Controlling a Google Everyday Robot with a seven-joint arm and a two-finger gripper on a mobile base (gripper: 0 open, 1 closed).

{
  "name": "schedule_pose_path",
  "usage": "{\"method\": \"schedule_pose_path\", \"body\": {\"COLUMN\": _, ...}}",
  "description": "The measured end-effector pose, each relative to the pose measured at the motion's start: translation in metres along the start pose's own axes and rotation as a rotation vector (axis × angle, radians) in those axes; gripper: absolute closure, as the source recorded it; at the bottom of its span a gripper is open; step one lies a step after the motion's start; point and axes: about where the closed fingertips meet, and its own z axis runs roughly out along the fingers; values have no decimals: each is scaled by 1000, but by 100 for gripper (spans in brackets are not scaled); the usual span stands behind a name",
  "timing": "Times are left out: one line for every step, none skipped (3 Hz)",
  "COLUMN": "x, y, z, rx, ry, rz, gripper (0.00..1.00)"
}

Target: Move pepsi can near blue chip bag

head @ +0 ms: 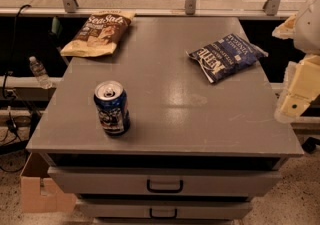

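Standing near the front-left corner of the bench (pixel 170 104), the pepsi can (pixel 111 107) was well apart from the blue chip bag (pixel 226 56) near the back-right corner. The gripper (pixel 297 94) hung beyond the right edge, clenched or released I could not tell. The approach step looked unstarted, so the next move called for reaching across to the can.

The pepsi can (pixel 111 107) stands front-left on the table (pixel 175 114), the blue chip bag (pixel 226 57) back-right, the gripper (pixel 294 104) beside its right edge.

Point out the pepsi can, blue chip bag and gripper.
pepsi can (pixel 112 110): camera view, its printed side.
blue chip bag (pixel 226 57): camera view, middle of its front.
gripper (pixel 296 101): camera view, cream body beside table's (pixel 200 124) right edge.
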Motion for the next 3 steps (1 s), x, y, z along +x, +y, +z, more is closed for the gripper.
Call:
{"method": "schedule_pose_path", "body": {"x": 0, "y": 0, "z": 0, "rx": 0, "ry": -1, "rz": 0, "gripper": 0}}
{"method": "schedule_pose_path", "body": {"x": -3, "y": 0, "z": 0, "rx": 4, "ry": -18, "rz": 1, "gripper": 0}}
{"method": "schedule_pose_path", "body": {"x": -22, "y": 3, "z": 15, "rx": -39, "ry": -104, "rz": 4, "gripper": 0}}
